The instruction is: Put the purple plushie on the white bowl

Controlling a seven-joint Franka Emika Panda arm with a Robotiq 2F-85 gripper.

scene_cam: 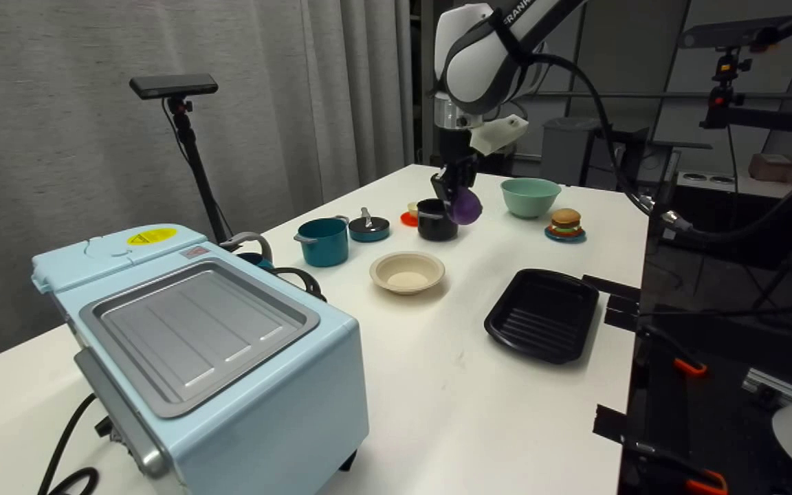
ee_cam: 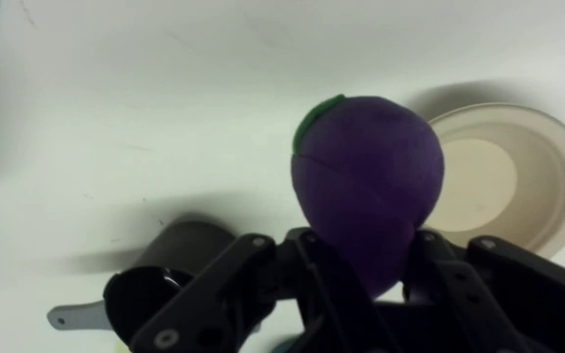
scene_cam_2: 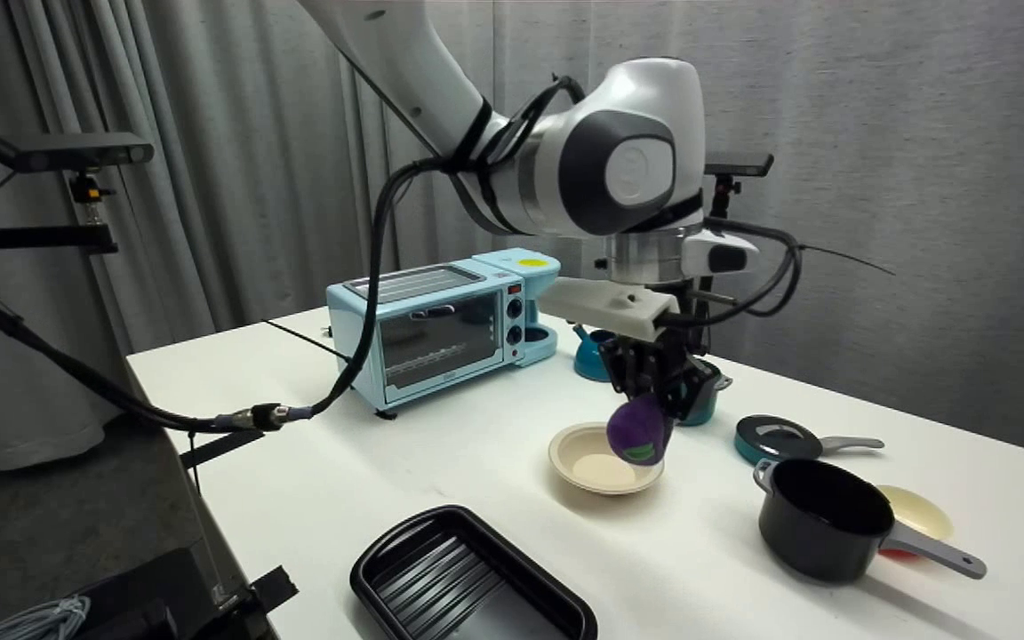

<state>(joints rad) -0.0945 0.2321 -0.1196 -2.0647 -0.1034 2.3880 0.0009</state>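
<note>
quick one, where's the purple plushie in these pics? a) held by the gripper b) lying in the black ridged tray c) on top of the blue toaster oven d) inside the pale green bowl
a, since the wrist view shows the gripper closed on the purple plushie from both sides, with the white bowl off to the right in that picture.

The arm (scene_cam_2: pixel 548 178) slopes down over the tabletop (scene_cam_2: pixel 476 471), wrist (scene_cam_2: pixel 641 258) pointing downward; in from the edges, the fingers (ee_cam: pixel 432 252) hang above it, gripping, their tips apart.
</note>
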